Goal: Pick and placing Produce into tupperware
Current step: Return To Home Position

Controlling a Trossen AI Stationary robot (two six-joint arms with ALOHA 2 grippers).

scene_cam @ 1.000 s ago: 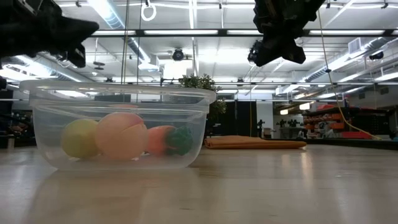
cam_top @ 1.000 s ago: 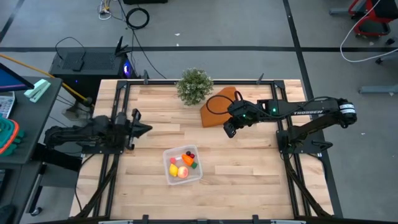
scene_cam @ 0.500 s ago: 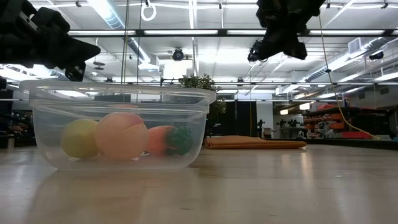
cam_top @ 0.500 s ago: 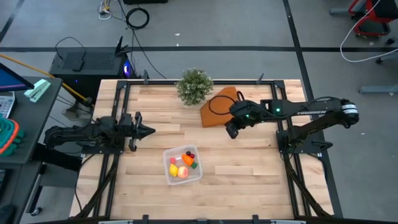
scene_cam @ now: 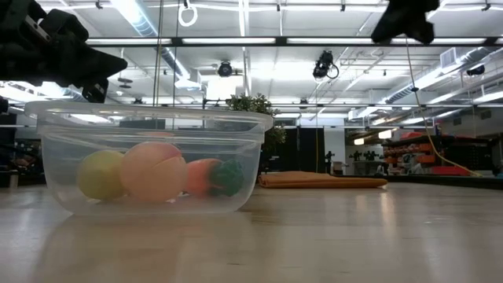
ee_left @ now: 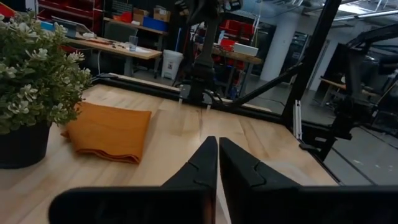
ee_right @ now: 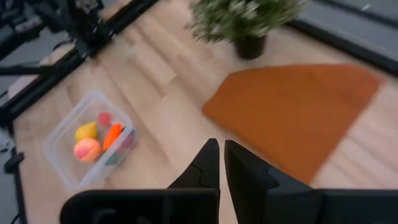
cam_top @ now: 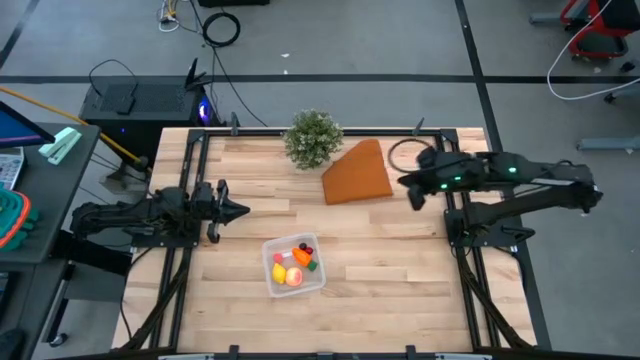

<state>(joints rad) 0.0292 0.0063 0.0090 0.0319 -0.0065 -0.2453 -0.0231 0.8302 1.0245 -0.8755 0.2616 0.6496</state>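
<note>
Lemon (cam_top: 280, 271), peach (cam_top: 294, 279) and carrot (cam_top: 302, 257) all lie inside the clear tupperware (cam_top: 269, 283) mid-table (cam_top: 400, 270), so nothing needs holding: left gripper (cam_top: 238, 210), at its own side, and right gripper (cam_top: 411, 192), raised just beside the orange cloth (cam_top: 357, 175), both pinched closed and empty, likely parking.

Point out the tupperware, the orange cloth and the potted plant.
tupperware (cam_top: 268, 270): high view, left rim.
orange cloth (cam_top: 357, 174): high view, its middle.
potted plant (cam_top: 312, 138): high view, leafy top.
</note>
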